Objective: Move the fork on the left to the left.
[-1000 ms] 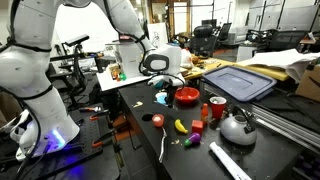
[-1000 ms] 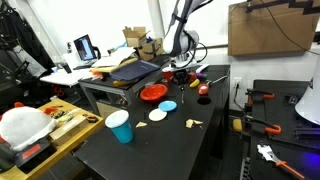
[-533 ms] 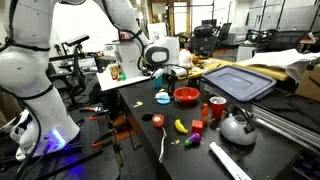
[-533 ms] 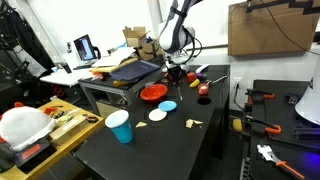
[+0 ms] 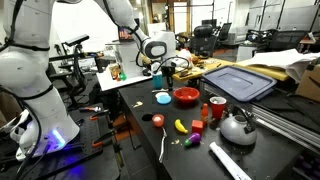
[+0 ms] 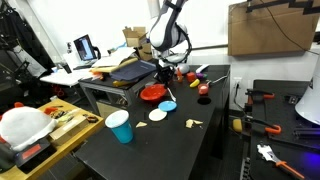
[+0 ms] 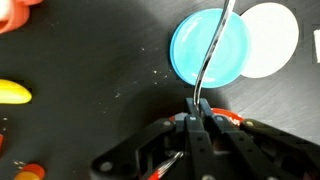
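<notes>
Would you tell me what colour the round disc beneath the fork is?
Light blue; the disc shows best in the wrist view.

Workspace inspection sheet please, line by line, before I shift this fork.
Surface: black tabletop, bare between items.
Job's things: thin silver fork, handle gripped by the tool, crossing a round blue plate in the wrist view.
Clutter: round white plate, red bowl, silver kettle, blue cup.
Tool: shut on the fork.
Cables: nothing seen on the tabletop.
Surroundings: crowded lab benches, cardboard box.
</notes>
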`<state>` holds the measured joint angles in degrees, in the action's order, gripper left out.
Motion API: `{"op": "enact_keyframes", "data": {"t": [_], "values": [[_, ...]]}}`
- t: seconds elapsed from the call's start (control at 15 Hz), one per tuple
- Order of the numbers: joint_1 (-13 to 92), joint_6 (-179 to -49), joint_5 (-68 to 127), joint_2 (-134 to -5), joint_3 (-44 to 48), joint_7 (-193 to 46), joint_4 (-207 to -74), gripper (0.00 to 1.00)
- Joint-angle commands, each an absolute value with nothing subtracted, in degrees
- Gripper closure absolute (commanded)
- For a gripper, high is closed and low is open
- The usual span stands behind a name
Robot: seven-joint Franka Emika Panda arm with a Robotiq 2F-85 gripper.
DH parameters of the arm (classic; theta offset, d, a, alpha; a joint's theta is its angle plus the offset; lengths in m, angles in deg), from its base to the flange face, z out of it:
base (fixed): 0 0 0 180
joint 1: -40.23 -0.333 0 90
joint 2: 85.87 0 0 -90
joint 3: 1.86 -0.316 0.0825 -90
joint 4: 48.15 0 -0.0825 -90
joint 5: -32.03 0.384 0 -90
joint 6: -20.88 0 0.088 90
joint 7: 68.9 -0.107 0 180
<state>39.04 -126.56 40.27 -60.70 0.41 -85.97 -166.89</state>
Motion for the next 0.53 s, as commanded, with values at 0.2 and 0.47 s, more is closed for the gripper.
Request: {"op": "enact_keyframes", "data": {"t": [0.2, 0.47], "values": [[39.9, -124.8, 44.4, -61.5, -5.5, -77.6, -166.0, 0.98], [38.5, -125.4, 45.0, -60.9, -7.5, -77.1, -166.4, 0.98]]}}
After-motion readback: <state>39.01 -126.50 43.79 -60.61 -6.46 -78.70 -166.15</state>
